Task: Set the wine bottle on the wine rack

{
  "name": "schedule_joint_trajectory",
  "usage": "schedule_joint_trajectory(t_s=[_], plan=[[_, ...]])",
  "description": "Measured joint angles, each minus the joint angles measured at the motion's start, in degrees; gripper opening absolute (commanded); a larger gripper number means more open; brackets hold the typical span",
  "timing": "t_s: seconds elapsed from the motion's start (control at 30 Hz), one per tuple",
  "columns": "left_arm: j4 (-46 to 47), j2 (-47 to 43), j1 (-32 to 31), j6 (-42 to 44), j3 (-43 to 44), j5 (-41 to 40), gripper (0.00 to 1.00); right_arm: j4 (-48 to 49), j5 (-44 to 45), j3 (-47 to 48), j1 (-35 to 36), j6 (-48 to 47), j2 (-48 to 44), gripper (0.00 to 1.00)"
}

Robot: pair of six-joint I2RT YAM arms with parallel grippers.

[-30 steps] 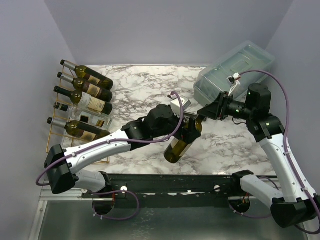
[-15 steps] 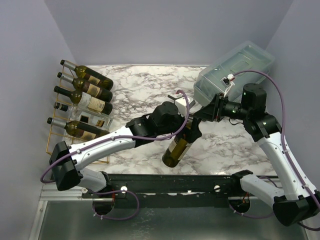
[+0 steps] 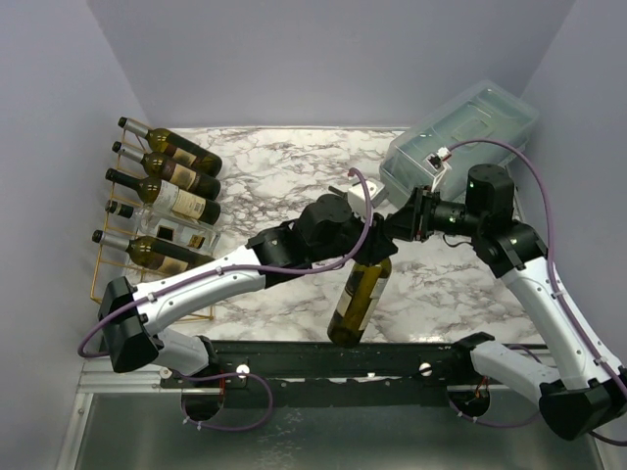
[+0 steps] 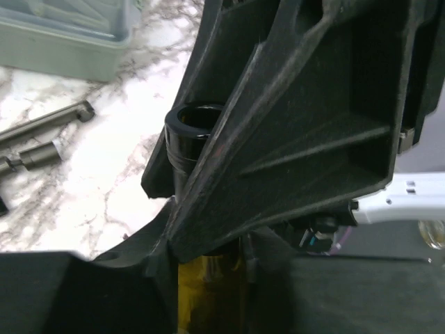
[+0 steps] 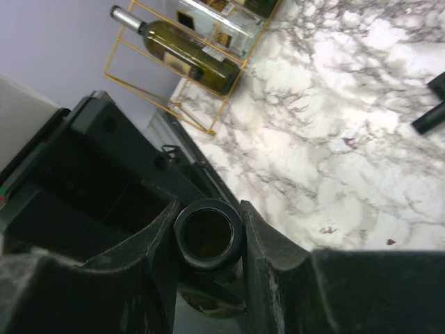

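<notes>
A green wine bottle (image 3: 361,299) hangs over the near middle of the marble table, neck up and base toward the front rail. My right gripper (image 3: 394,229) is shut on its neck, and the open black mouth (image 5: 207,233) sits between its fingers. My left gripper (image 3: 370,257) is shut on the bottle just below; the neck (image 4: 189,136) and yellowish glass (image 4: 198,292) show between its fingers. The gold wire wine rack (image 3: 95,277) stands at the far left, well away from both grippers.
Several bottles (image 3: 171,196) lie on the rack's tiers. A translucent grey lidded box (image 3: 460,137) stands at the back right, behind the right arm. Two dark metal rods (image 4: 42,125) lie on the marble near the box. A black rail (image 3: 323,357) runs along the front edge.
The left gripper has shut on the bottle. The bottle has swung from steeply tilted to more upright, its base now nearer the front rail. The right gripper has shifted slightly left.
</notes>
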Motion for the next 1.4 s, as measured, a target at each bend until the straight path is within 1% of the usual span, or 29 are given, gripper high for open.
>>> schedule_joint_trajectory(t_s=[0.03,0.07,0.1,0.13,0.2,0.27,0.3,0.37,0.43,0.57,0.7,0.83,0.93,1.0,1.2,1.33,1.4], plan=[[0.8,0.0,-0.3,0.3,0.1,0.4,0.0,-0.1,0.1,0.0,0.1,0.7,0.3,0.06],[0.7,-0.2,-0.6,-0.3,0.2,0.6,0.0,-0.3,-0.5,0.0,-0.1,1.2,0.3,0.15],[0.5,-0.6,-0.7,0.2,0.1,0.7,0.0,-0.2,-0.6,0.0,-0.1,1.5,0.3,0.25],[0.6,-0.8,-0.5,0.6,-0.1,0.5,0.0,0.5,-0.5,0.0,0.1,1.5,0.2,0.37],[0.6,-1.5,-0.6,0.3,-0.5,-0.6,0.0,1.0,0.0,0.0,0.4,2.2,0.3,0.53],[0.3,-2.3,-0.9,0.2,-1.4,-3.0,0.0,1.4,1.0,0.0,0.7,3.8,0.3,0.64],[-0.3,-3.1,-0.8,0.2,-2.6,-5.7,0.0,1.6,1.4,0.1,0.7,4.6,0.2,0.74],[-1.9,-4.5,-0.3,0.3,-4.4,-9.3,0.0,1.7,3.0,0.6,0.7,6.1,0.3,0.85],[-4.7,-6.2,0.2,0.3,-6.2,-14.3,0.0,1.3,4.9,1.6,0.7,7.1,0.8,0.91],[-9.9,-9.7,0.8,-0.2,-7.9,-22.9,0.0,0.5,10.8,5.0,0.7,8.2,2.0,0.92],[-14.8,-14.8,0.8,-2.9,-8.7,-31.8,0.0,0.7,14.7,5.6,0.7,9.6,1.7,0.92],[-21.2,-22.9,1.9,-7.0,-9.1,-43.0,0.0,1.6,15.5,4.0,0.7,10.9,1.7,0.92],[-23.4,-28.2,3.1,-8.7,-10.1,-50.0,0.0,1.9,15.5,2.1,0.7,11.5,1.9,0.92],[-25.0,-32.3,3.9,-9.6,-11.1,-56.1,0.0,1.9,15.5,0.9,0.7,11.8,2.2,0.92],[-27.0,-38.9,4.5,-10.4,-13.9,-74.2,0.0,2.3,15.4,-0.7,0.7,12.4,2.4,0.92],[-25.8,-40.9,5.7,-9.5,-15.9,-83.2,0.0,2.7,15.4,-1.7,0.7,12.6,2.0,0.92],[-24.5,-41.5,7.6,-8.3,-17.2,-85.7,0.0,2.7,15.4,-2.6,0.7,12.7,1.8,0.92]])
